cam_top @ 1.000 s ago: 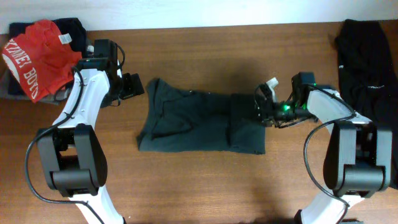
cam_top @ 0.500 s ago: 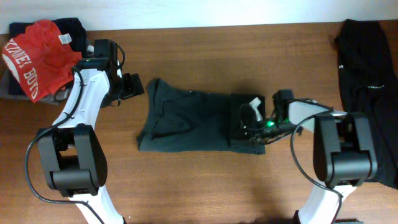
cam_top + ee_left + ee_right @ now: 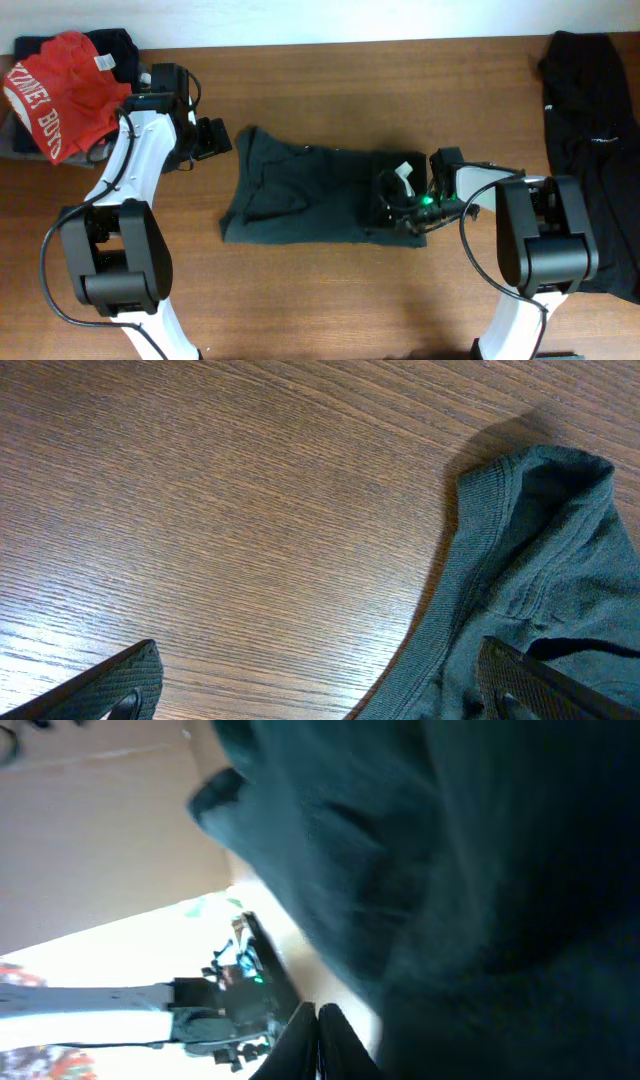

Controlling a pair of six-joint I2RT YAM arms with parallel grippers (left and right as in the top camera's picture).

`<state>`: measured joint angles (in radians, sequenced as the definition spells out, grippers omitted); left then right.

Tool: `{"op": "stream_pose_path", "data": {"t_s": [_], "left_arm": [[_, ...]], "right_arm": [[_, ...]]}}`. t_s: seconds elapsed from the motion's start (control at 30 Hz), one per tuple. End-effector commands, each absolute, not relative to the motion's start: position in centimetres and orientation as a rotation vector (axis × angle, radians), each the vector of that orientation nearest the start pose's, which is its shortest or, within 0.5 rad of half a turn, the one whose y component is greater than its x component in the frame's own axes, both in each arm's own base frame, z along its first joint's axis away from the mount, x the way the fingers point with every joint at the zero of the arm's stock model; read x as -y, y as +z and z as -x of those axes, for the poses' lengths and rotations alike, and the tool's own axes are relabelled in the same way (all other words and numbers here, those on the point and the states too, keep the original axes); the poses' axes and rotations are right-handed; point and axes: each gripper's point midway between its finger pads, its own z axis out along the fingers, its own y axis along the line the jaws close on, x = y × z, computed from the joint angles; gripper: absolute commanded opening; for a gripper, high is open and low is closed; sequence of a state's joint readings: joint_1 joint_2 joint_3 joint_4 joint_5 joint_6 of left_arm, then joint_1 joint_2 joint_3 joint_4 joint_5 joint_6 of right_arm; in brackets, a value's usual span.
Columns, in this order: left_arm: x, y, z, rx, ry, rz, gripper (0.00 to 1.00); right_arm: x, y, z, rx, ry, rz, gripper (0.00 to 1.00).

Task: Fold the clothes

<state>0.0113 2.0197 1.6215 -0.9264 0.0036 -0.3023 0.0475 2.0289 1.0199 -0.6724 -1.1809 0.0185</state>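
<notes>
A dark grey-green T-shirt (image 3: 300,195) lies flat in the middle of the table, its left collar corner (image 3: 540,560) showing in the left wrist view. My left gripper (image 3: 215,138) hovers open at that left edge; one finger (image 3: 115,680) is over bare wood, the other (image 3: 545,685) over the cloth, and nothing is between them. My right gripper (image 3: 388,200) lies low over the shirt's right part. Its fingers (image 3: 318,1020) are pressed together, with blurred dark cloth (image 3: 480,870) draped right beside them. No cloth shows between the tips.
A red shirt with white lettering (image 3: 55,90) sits on dark clothes (image 3: 115,45) at the back left corner. A black garment (image 3: 590,110) lies along the right edge. The brown wooden table (image 3: 330,300) shows in front of the shirt.
My right gripper has moved left from the shirt's right edge onto the shirt and has closed. The left arm has not moved.
</notes>
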Motion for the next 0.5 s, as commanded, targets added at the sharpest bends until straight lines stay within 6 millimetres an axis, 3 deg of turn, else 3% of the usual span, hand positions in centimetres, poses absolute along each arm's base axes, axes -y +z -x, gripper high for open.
{"op": "stream_pose_path", "data": {"t_s": [0.0, 0.1, 0.17, 0.33, 0.47], "left_arm": [[-0.1, 8.2, -44.7, -2.844, -0.074, 0.438, 0.99], [-0.1, 8.2, -44.7, -2.843, -0.074, 0.438, 0.99], [-0.1, 8.2, -44.7, -2.843, -0.074, 0.438, 0.99], [-0.1, 8.2, -44.7, -2.843, -0.073, 0.438, 0.99], [-0.1, 8.2, -44.7, -2.843, -0.073, 0.438, 0.99]], "right_arm": [[-17.7, 9.9, -32.7, -2.485, 1.911, 0.055, 0.08], [-17.2, 13.3, -35.5, -2.402, 1.856, 0.119, 0.07], [-16.7, 14.5, -37.1, -2.373, 1.803, 0.147, 0.08], [-14.9, 14.0, -39.9, -2.419, 1.598, 0.102, 0.08], [-14.5, 13.0, -40.2, -2.45, 1.549, 0.085, 0.08]]}}
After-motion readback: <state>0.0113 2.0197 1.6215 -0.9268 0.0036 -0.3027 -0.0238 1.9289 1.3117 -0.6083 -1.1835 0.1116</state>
